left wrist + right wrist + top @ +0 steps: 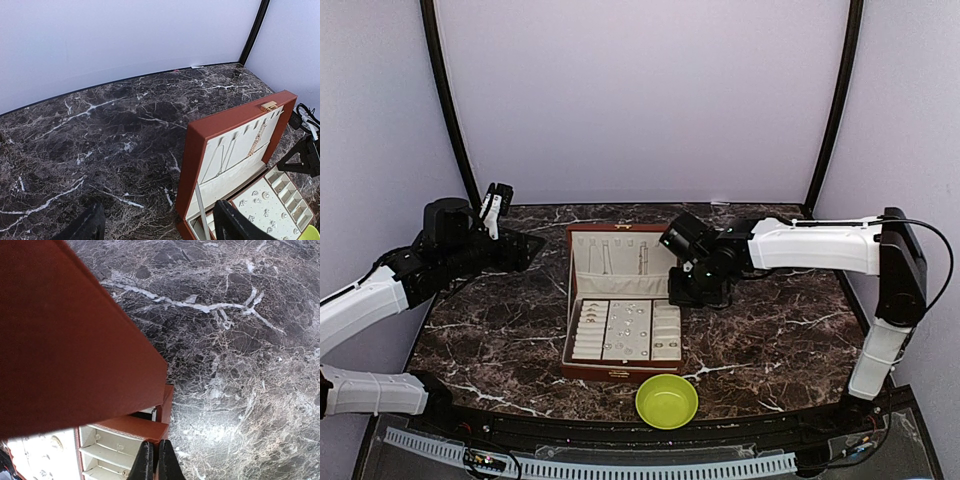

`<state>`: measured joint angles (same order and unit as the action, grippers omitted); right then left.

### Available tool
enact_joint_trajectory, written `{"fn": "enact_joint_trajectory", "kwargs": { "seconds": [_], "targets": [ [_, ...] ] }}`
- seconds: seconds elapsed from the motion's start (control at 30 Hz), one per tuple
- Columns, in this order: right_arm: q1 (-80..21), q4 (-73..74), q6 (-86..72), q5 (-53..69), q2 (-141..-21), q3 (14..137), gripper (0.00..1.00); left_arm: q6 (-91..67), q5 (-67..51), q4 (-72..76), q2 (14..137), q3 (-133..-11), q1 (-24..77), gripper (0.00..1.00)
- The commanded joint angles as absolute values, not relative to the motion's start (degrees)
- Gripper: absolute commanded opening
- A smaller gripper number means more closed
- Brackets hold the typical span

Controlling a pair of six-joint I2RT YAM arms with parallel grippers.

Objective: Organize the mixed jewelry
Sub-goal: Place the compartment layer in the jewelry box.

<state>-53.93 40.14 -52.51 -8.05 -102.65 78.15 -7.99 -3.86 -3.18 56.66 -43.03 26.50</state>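
Only right wrist: right pincer closed beside box | overhead: closure unclear

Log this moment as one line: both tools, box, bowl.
left tool open, raised left of box | right tool shut at box's right rim | box open, small pieces in middle section | green bowl empty

The left arm and the right arm are clad in white shells joined by black joint housings, a thin black cable is looped beside the right arm's black upright link, and the right gripper is fitted with black fingers.
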Motion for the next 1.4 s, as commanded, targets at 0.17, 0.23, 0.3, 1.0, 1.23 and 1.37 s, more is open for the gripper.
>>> {"fn": "enact_joint_trajectory", "kwargs": {
  "seconds": [0.17,0.23,0.3,1.0,1.23,1.37],
  "targets": [
    [-54.6,39.4,-51.5,-5.3,-102.5,80.1,0.00,-8.3,-4.1,-3.3,55.7,-42.3,26.2,0.77],
    [-54.8,38.8,-51.9,-5.4,-103.3,80.2,0.00,-8.3,-4.0,-3.3,55.7,-42.3,26.2,0.77],
    [-55.0,38.4,-52.3,-5.9,-104.0,80.5,0.00,-8.3,-4.0,-3.3,55.7,-42.3,26.2,0.77],
    [-57.5,30.9,-58.3,-7.9,-105.9,81.2,0.00,-8.4,-4.3,-3.2,56.0,-42.3,26.2,0.77],
    [-57.9,28.3,-58.7,-5.9,-106.3,80.7,0.05,-8.5,-4.5,-3.3,56.2,-42.3,26.2,0.77],
    [-58.0,27.4,-58.8,-5.9,-105.3,79.5,0.16,-8.4,-4.5,-3.2,56.2,-42.3,26.2,0.77]
  ]
}}
